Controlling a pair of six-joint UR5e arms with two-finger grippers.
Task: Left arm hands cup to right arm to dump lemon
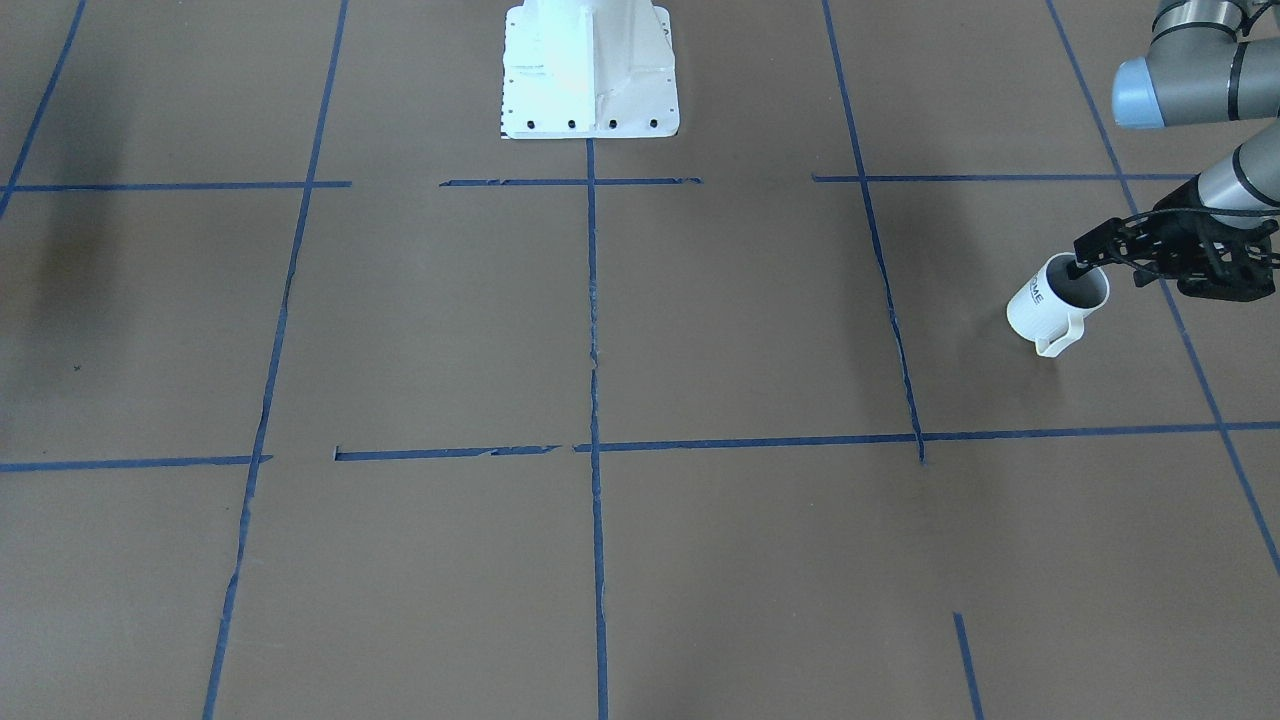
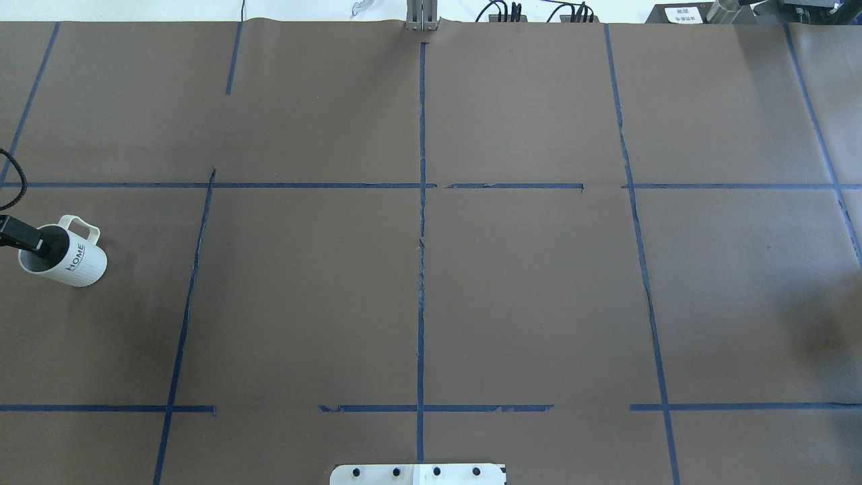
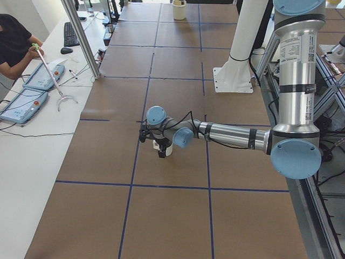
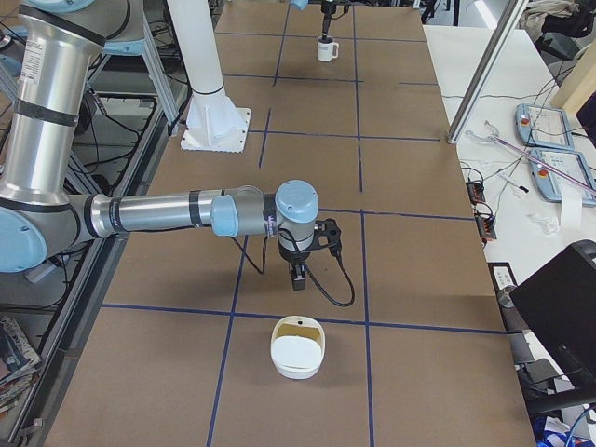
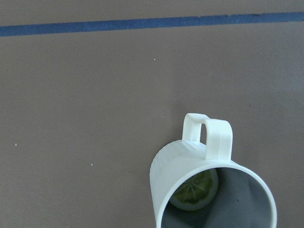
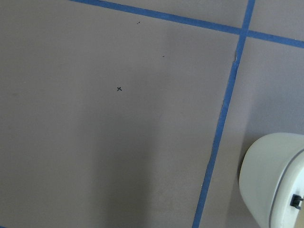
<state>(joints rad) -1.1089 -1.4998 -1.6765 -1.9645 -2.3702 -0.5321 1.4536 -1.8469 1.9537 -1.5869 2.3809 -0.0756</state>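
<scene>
The cup (image 1: 1050, 305) is an off-white ribbed mug marked "HOME", at the table's end on my left side. It also shows in the overhead view (image 2: 71, 259) and far off in the right exterior view (image 4: 326, 48). My left gripper (image 1: 1082, 268) has one black finger inside the rim and one outside, and is open. The lemon (image 5: 195, 189), a yellow-green slice, lies inside the cup. I cannot tell if the cup rests on the table. My right gripper (image 4: 298, 277) points down over the table near its other end; I cannot tell if it is open.
A cream bowl-like container (image 4: 298, 352) sits on the table just in front of the right gripper and shows in the right wrist view (image 6: 273, 183). The white robot pedestal (image 1: 590, 70) stands at the table's robot side. Blue tape lines grid the brown surface.
</scene>
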